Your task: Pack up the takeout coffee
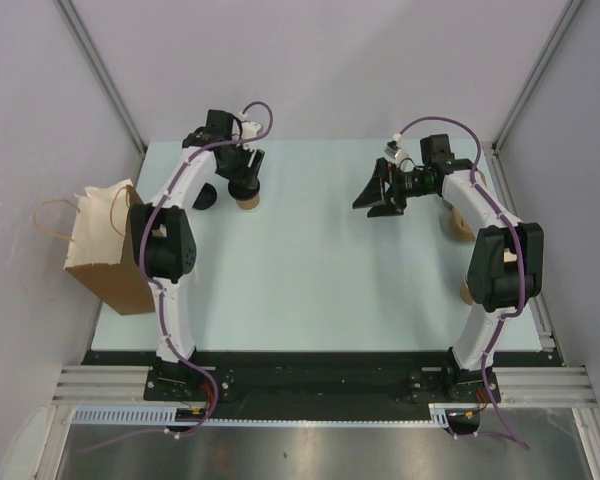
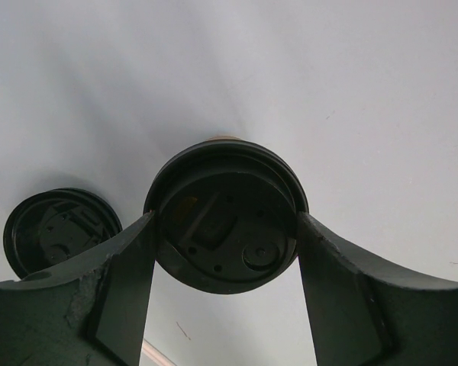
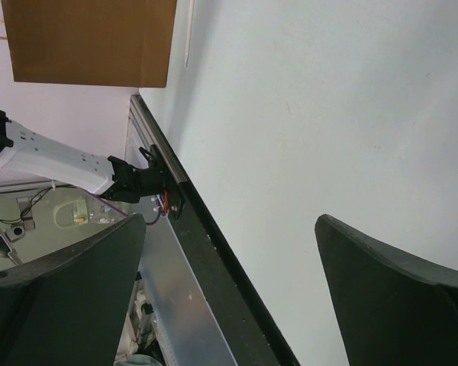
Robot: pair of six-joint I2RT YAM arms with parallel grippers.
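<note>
bag: the paper bag point(image 1: 105, 250) stands at the left edge of the table point(image 1: 310, 270), mouth up, well apart from the cup.
loose lid: a second black lid point(image 2: 59, 229) lies flat just left of the cup. We don't count it as ours.
coffee cup: the coffee cup point(image 2: 227, 229) sits at the far left of the table, lid on, upright, long axis vertical. We look straight down on its lid.
left gripper: the left gripper point(image 1: 245, 185) is clamped on the coffee cup, with its fingers point(image 2: 126, 282) touching the lid rim on both sides.
right gripper: the right gripper point(image 1: 384, 190) is wide open and empty, well apart from the cup.
nearer arm: left.
key relation: the bag lies left of the cup and nearer our bases. We judge the next move is to open the left gripper and let go of the cup.
</note>
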